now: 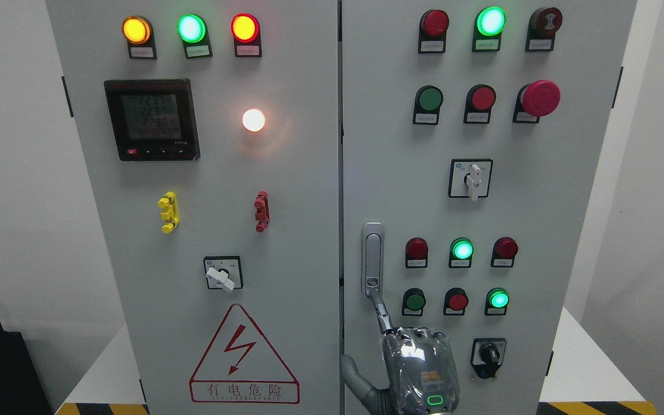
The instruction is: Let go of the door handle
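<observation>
Handle (372, 259), upright on the cabinet door, sits directly above the hand (418, 369); one extended finger (382, 311) touches its lower end (nothing gripped).

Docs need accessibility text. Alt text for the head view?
The robot's right hand extends one finger up to the lower end of the door handle, not grasping it. The grey two-door control cabinet carries lamps, buttons and switches.
</observation>
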Controlling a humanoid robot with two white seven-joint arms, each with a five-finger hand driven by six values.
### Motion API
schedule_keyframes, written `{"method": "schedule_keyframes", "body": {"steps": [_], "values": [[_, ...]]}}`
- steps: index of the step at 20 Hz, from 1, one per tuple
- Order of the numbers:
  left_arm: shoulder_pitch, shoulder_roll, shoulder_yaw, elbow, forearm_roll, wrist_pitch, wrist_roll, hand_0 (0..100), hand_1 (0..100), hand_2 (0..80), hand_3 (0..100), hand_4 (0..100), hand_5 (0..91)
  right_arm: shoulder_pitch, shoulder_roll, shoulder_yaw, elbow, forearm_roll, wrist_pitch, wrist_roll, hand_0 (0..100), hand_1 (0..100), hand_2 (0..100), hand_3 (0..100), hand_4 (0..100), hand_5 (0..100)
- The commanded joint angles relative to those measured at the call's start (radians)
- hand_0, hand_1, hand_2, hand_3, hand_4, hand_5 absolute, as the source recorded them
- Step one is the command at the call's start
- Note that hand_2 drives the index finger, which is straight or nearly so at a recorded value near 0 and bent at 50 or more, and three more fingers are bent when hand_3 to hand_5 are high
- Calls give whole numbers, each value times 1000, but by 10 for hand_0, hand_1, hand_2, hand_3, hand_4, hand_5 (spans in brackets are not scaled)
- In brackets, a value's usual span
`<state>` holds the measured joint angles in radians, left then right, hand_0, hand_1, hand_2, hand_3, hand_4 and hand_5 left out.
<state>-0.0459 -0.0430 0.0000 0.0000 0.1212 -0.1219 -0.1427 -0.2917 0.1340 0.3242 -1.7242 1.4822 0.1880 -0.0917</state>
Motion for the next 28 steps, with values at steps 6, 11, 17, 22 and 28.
{"method": "schedule_keyframes", "body": {"steps": [6,11,17,22,28], "values": [[0,0,11,17,0,-1,0,120,389,0,0,0,0,0,1,-8,8,-2,-1,7,279,230,0,1000,1000,1000],[0,0,11,17,0,1,0,120,389,0,0,0,0,0,1,-8,8,-2,-1,26,280,229,0,1000,1000,1000],[0,0,11,17,0,1,0,120,389,0,0,0,0,2,1,-7,8,-3,-1,27,281,229,0,1000,1000,1000],[0,0,11,17,0,-1,0,120,389,0,0,0,0,5,2,-7,8,-3,-1,29,281,228,0,1000,1000,1000],[0,0,11,17,0,1,0,120,389,0,0,0,0,3,2,-8,6,-5,-2,27,281,228,0,1000,1000,1000]]}}
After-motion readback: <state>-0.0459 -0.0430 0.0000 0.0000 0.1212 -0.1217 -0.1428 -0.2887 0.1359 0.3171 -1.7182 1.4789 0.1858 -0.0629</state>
